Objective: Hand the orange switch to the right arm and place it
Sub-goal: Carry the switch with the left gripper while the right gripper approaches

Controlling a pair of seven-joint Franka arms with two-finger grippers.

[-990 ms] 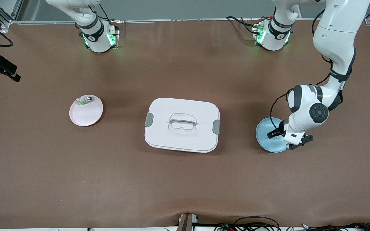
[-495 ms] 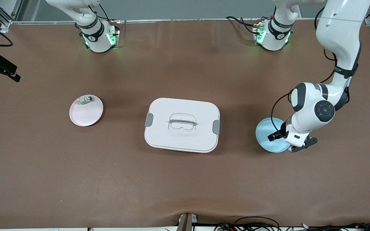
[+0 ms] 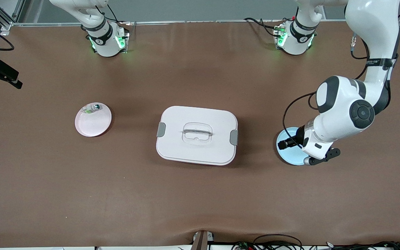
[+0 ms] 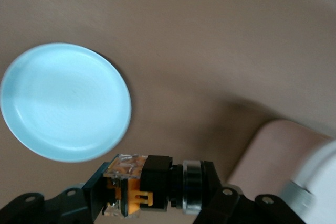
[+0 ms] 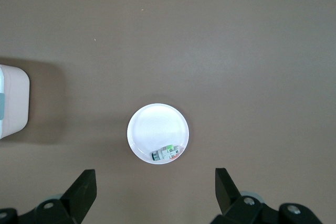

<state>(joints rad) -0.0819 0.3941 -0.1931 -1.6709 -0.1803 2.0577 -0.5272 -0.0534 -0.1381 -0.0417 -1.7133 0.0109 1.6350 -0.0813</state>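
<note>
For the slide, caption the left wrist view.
Left end effector shut on the orange switch, lifted above the empty blue plate.

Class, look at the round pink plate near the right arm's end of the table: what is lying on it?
On the round pink plate lies one small clear-and-green piece with a dark teal end, near its rim. The rest of the plate is bare. Nothing covers it.

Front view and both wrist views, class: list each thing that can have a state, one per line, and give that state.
Orange switch: clamped lying sideways in the left gripper, off the table.
Left gripper: shut on the switch, over the blue plate.
Blue plate: bare, nothing on it.
Right gripper: open, high over the pink plate, waiting.
Pink plate: holds the clear-and-green piece at its rim.
White box: lid on.
</note>
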